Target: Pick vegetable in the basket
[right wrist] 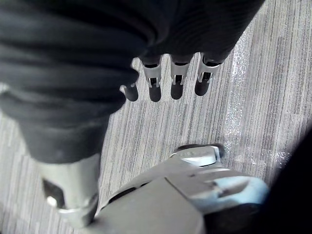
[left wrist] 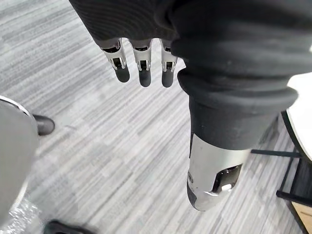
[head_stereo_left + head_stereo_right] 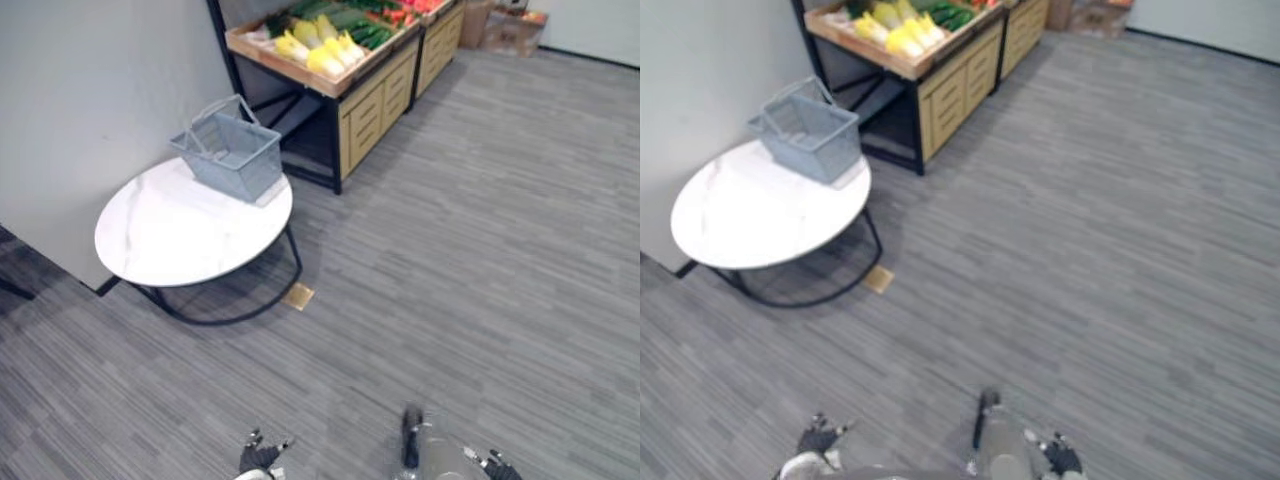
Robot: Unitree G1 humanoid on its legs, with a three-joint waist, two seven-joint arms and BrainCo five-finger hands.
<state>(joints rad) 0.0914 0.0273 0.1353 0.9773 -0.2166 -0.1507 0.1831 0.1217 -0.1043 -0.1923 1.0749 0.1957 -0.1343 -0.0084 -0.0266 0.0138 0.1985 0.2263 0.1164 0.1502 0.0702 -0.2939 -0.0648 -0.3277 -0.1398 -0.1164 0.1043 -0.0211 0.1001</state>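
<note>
Two hands hang low above the floor [image 3: 480,250], well apart from everything the task concerns. The left hand [image 2: 143,61] has its fingers [image 2: 120,66] straight and clear of the thumb, holding nothing. The right hand [image 1: 178,78] is likewise slack, its fingers [image 1: 204,78] extended and empty.

The yellow vegetables [image 3: 322,50] and green vegetables [image 3: 366,30] lie on the produce stand [image 3: 375,100], far ahead and to the robot's left. The basket [image 3: 232,160] sits upright, a handle raised, at the far edge of the round white worktop [image 3: 165,245]. It is between the robot and the stand, near the stand's front corner, and appears to hold nothing.

Key relation: both the vegetables and the basket lie forward and to the left, so the left hand is judged the nearer. Neither hand looks able to reach them until the robot walks up. The vegetables are too small here for their long axes to be read with confidence.

The eye views give the stand, basket and worktop together. The wrist views give the state of the fingers. The left wrist view adds a sliver of the worktop's rim and dark frame beside the thumb.
</note>
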